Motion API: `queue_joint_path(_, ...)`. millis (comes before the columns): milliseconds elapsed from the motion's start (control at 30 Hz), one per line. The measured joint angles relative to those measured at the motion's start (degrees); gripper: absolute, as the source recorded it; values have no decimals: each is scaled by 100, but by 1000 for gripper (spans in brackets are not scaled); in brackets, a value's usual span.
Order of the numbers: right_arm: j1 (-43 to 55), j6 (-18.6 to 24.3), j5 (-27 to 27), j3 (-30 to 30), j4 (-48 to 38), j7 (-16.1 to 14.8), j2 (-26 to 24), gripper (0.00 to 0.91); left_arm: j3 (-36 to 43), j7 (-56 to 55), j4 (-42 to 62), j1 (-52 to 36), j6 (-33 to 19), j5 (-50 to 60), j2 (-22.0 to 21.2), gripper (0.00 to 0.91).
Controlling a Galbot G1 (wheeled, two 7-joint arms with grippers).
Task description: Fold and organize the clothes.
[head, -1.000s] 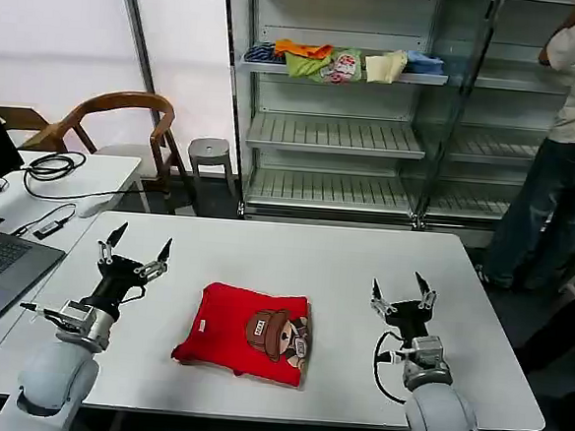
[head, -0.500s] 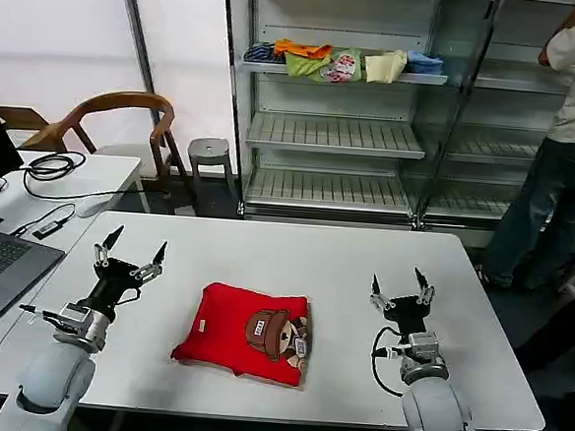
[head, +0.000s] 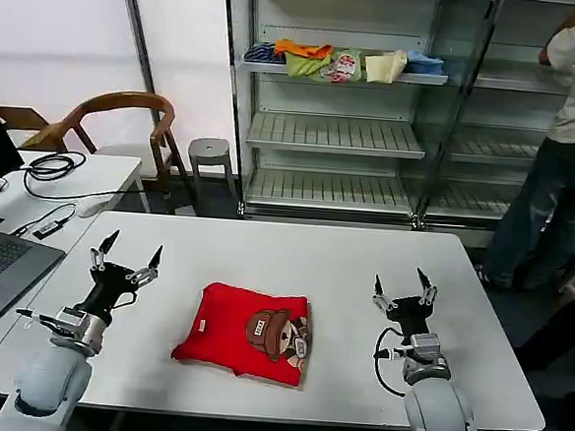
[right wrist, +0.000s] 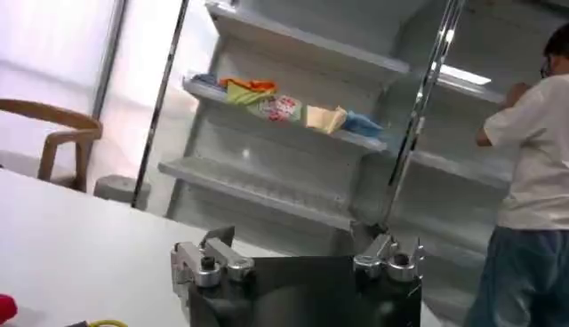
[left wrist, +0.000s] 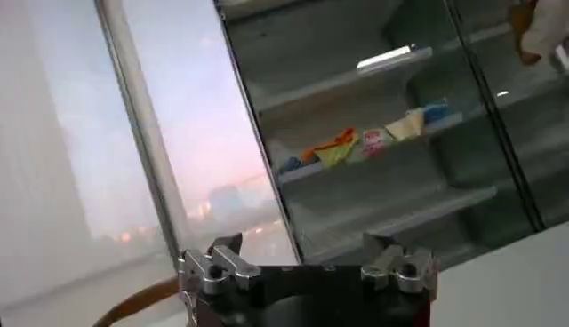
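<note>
Head view: the red T-shirt (head: 245,333) lies folded into a compact rectangle on the white table (head: 295,251), printed cartoon figure facing up, roughly midway between your two grippers and touching neither. The left gripper (head: 124,255) hovers above the table on the shirt's left side, jaws spread wide and empty, tips pointing up and away toward the shelving; the right gripper (head: 403,288) stands likewise on the shirt's right side, jaws apart with nothing between them. In both wrist views the finger bases sit well separated against the shelf unit (head: 338,130), which confirms that both are open. Judged from the shirt's shape, the folding appears done, and what remains is probably the organizing step, perhaps a transfer toward the shelf where the small folded garments (head: 343,63) already rest. Watch for the following risks. If you close on only the top layer near either jaw, the fold will likely open as you lift, since soft cotton slides on itself. If the two grippers rise unevenly or pull apart, the rectangle may stretch and sag in the middle. The lower edge of the shirt looks slightly loose and uneven, so a jaw sweeping in along the table could push and bunch it rather than slide beneath. A person (head: 559,146) stands beside the shelving beyond the right gripper; a wide carry on that side could come close.
</note>
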Motion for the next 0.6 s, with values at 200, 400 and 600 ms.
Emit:
queue_joint_path(200, -53, 70, 5, -31, 25, 42, -47, 907, -53, 108, 35, 52, -58, 45, -130, 907)
queue_joint_path(400, -96, 155, 3, -31, 62, 47, -83, 907, -150, 143, 113, 84, -130, 69, -175, 907)
queue_joint_path(600, -90, 206, 6, -51, 44, 58, -128, 907, -214, 142, 199, 77, -203, 96, -237, 907)
